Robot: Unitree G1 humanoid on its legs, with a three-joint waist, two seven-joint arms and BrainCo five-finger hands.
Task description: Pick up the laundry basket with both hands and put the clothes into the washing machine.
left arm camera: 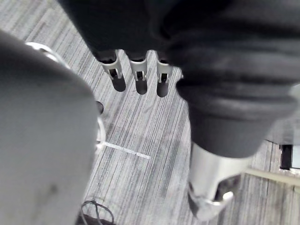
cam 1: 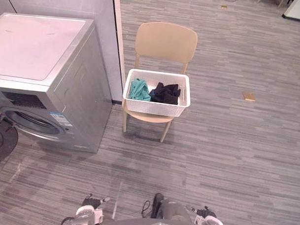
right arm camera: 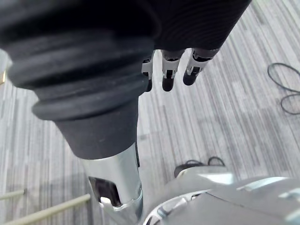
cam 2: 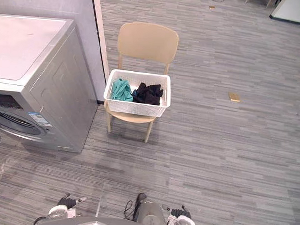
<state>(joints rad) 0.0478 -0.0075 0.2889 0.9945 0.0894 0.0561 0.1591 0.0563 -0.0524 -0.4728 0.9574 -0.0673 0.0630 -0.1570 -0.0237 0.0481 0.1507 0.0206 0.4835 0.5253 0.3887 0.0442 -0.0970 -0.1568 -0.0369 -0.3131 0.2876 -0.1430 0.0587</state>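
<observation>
Laundry basket point(cam 1: 156, 109) is sitting on the tan chair point(cam 1: 166, 41) beside the washing machine point(cam 1: 41, 54), holding a teal garment point(cam 1: 139, 89) and a black garment point(cam 1: 165, 93). My left hand point(left arm camera: 139, 75) and right hand point(right arm camera: 168, 71) are hanging over the floor, fingers straight, grasping nothing. The machine's front sticker point(cam 1: 60, 119) is too small to read.

A light tan chair point(cam 1: 166, 41) with a curved backrest and slim legs stands on a grey, plank-patterned floor point(cam 1: 237, 160), just beside the pale-edged end of a grey partition wall point(cam 1: 60, 3). A small, flat tan block point(cam 1: 248, 96) lies on the floor well apart from the chair. A short strip of white tape point(left arm camera: 126, 150) marks the floor nearer the viewer.
</observation>
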